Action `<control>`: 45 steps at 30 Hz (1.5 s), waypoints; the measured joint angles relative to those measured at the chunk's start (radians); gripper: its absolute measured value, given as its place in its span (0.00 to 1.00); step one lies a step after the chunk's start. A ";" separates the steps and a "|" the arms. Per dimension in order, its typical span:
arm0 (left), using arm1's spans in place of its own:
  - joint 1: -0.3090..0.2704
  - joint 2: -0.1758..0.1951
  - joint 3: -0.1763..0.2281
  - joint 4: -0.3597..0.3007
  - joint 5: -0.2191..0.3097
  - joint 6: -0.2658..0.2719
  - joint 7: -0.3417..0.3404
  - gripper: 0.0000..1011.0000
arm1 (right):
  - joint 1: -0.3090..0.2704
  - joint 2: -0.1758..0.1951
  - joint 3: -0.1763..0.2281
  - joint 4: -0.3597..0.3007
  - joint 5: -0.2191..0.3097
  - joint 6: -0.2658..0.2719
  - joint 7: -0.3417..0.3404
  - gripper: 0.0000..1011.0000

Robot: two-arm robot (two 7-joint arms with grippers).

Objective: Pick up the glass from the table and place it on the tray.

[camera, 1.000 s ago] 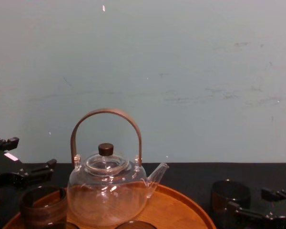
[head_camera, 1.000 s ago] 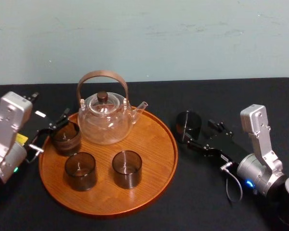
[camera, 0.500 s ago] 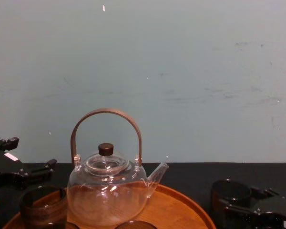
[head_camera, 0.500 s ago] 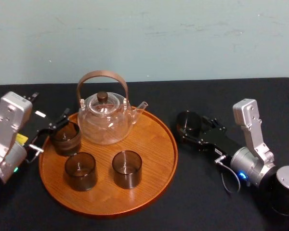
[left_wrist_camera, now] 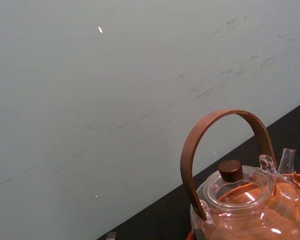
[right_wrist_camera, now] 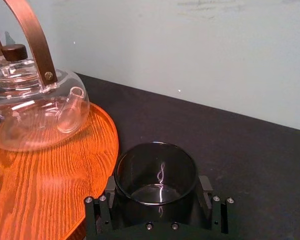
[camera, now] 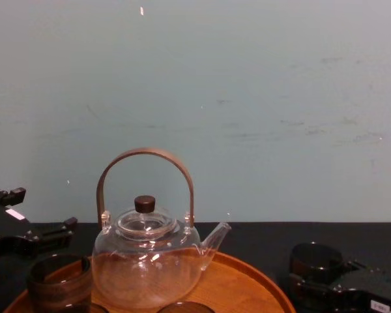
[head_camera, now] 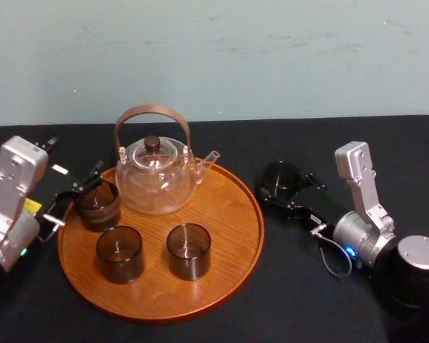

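Glass point(right_wrist_camera: 155, 172): just right of the tray point(head_camera: 229, 214), outside its rim.

Right gripper point(right_wrist_camera: 157, 186): straddles the glass low on its wall. Both fingers point(right_wrist_camera: 205, 186) are still open at the sides, so I read it as not yet clamped. Cannot tell whether the base is off the table.

Step in hand: close on the glass, then lift and carry left. Raise straight up and clear the rim before traversing. Set down on the tray's bare right side, away from the teapot point(head_camera: 156, 175) spout.

Left gripper point(head_camera: 79, 193): idle at the tray's left edge, fingers apart.
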State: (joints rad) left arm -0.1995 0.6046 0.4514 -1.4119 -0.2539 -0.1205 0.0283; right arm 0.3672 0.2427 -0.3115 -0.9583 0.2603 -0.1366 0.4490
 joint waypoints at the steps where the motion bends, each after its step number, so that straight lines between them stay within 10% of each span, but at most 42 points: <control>1: 0.000 0.000 0.000 0.000 0.000 0.000 0.000 0.99 | 0.004 -0.002 -0.001 0.007 0.000 -0.002 0.001 0.99; 45: 0.000 0.000 0.000 0.000 0.000 0.000 0.000 0.99 | 0.015 -0.005 -0.002 0.022 -0.002 -0.007 0.006 0.90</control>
State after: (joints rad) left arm -0.1995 0.6047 0.4514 -1.4120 -0.2539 -0.1205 0.0283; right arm 0.3819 0.2379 -0.3131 -0.9362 0.2588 -0.1432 0.4554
